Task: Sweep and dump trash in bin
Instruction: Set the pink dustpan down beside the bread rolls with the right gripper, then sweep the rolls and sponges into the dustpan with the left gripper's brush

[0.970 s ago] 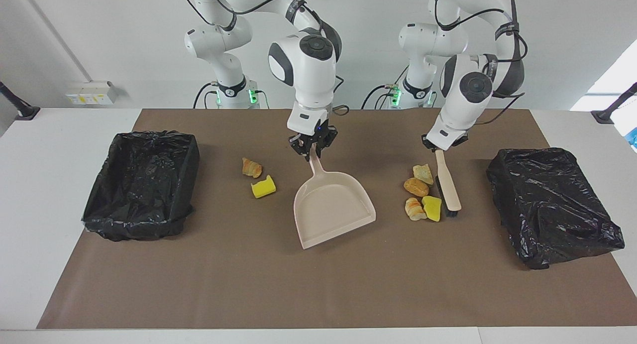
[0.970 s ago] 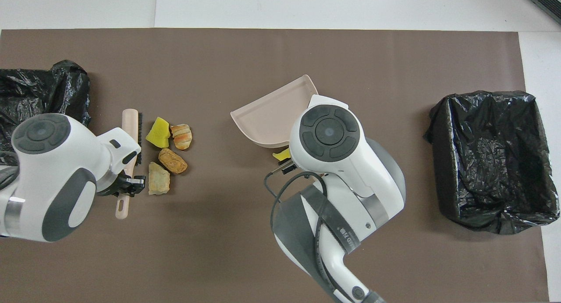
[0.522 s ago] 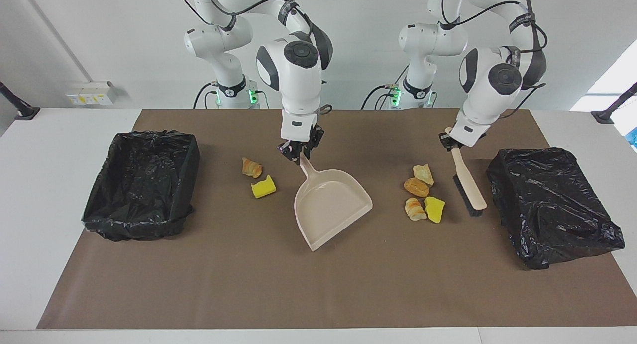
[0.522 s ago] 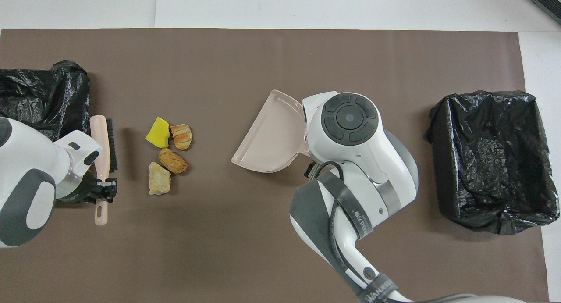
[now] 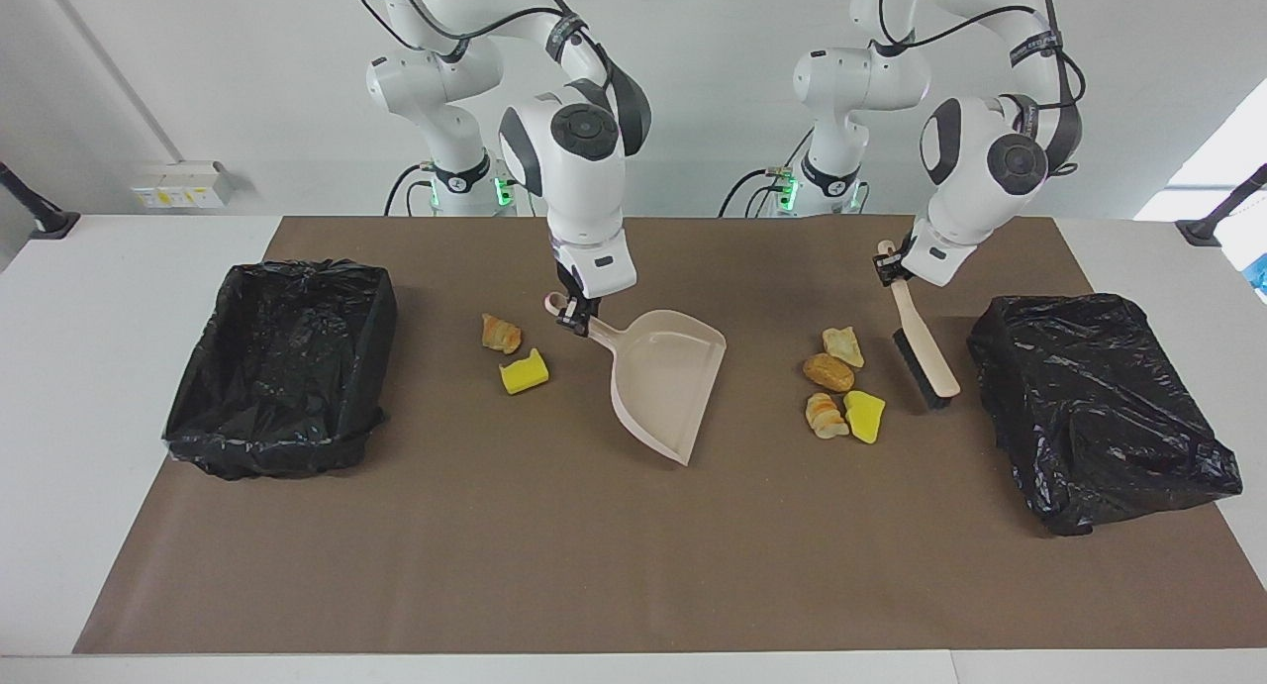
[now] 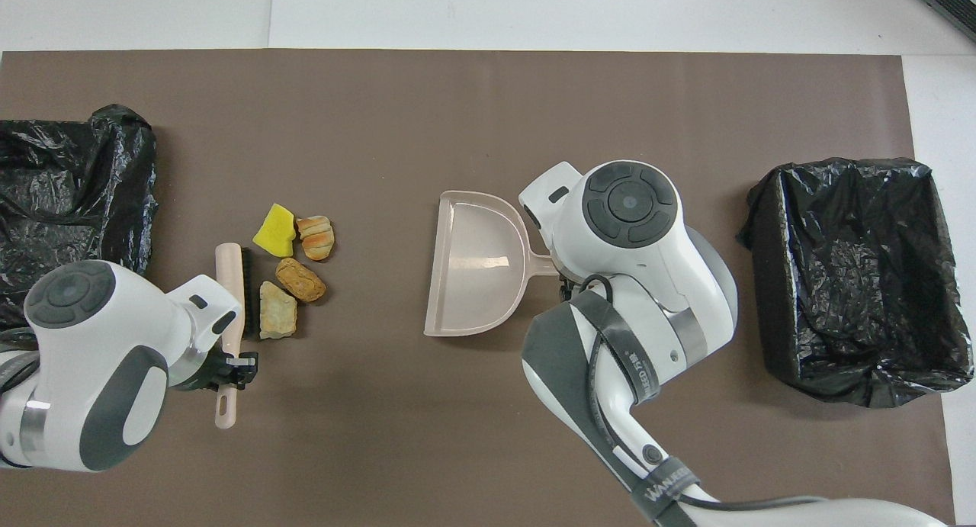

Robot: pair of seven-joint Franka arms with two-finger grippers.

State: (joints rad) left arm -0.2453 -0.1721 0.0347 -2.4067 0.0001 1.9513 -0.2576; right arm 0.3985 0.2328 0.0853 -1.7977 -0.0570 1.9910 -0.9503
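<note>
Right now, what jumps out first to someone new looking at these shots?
The two tools: the right gripper holds a beige dustpan by its handle mid-table, and the left gripper holds a brush beside a cluster of four trash lumps. Two more lumps lie beside the dustpan's handle, toward the right arm's end. A black-lined bin sits at each end, one open, the other under crumpled black plastic.

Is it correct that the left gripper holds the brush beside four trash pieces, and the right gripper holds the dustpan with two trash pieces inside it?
Not quite. The dustpan is empty: the facing view shows those two trash pieces on the mat beside it. The rest holds: the left gripper holds the brush beside four trash pieces, and the right gripper holds the dustpan's handle.
</note>
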